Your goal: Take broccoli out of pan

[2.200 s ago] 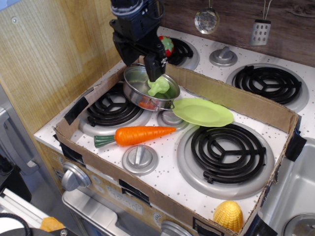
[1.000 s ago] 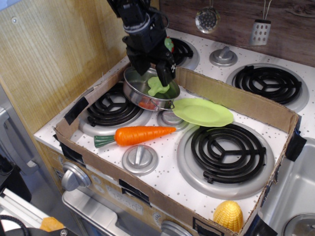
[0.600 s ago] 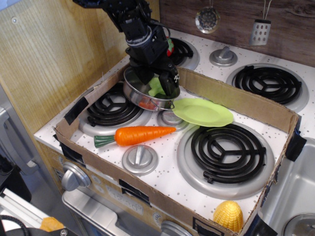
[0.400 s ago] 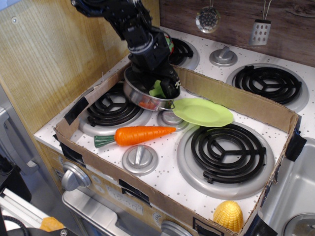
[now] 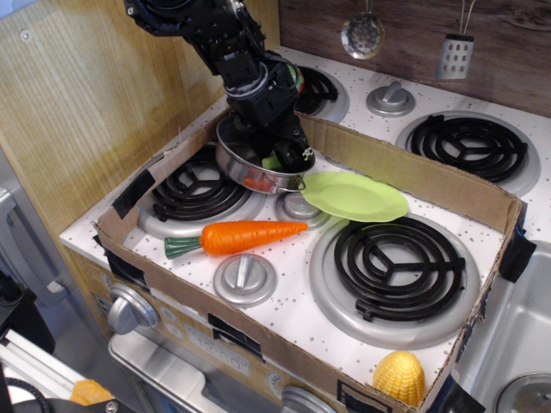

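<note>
We note the gripper (image 5: 284,155) has descended into the pan (image 5: 234,160); the broccoli (image 5: 274,161) lies inside, mostly hidden; jaw state cannot be determined; extraction remains pending.

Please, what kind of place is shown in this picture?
Most likely a toy play kitchen set up for robot trials: a small stove top with coil burners, plastic food such as a carrot and corn, and a sieve hanging on the back wall.
</note>
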### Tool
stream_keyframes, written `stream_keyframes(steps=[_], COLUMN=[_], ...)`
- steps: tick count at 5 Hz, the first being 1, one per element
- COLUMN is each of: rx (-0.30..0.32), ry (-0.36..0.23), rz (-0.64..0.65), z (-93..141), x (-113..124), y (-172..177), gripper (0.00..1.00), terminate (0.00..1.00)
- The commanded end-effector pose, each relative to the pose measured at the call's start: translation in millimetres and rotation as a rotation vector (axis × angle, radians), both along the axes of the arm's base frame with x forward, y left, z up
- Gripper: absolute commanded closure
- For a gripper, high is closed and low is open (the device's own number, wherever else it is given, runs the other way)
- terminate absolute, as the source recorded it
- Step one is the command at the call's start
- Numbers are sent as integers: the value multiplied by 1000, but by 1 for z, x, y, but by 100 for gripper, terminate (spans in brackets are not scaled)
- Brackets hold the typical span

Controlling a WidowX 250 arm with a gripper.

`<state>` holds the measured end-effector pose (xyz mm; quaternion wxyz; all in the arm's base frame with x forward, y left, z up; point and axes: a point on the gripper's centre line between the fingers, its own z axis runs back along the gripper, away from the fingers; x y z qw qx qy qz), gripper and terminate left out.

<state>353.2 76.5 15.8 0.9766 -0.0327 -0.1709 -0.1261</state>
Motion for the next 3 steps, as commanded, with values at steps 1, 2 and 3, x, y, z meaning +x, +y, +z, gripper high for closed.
stream_keyframes(steps=[1,2,3], rx=[90,224,278], ry=[22,17,60], rz=[3,18,60], z=[48,85,112], x=[2,-11,-22], y=[3,-3,-15], gripper=[100,100,100], terminate=[0,0,0])
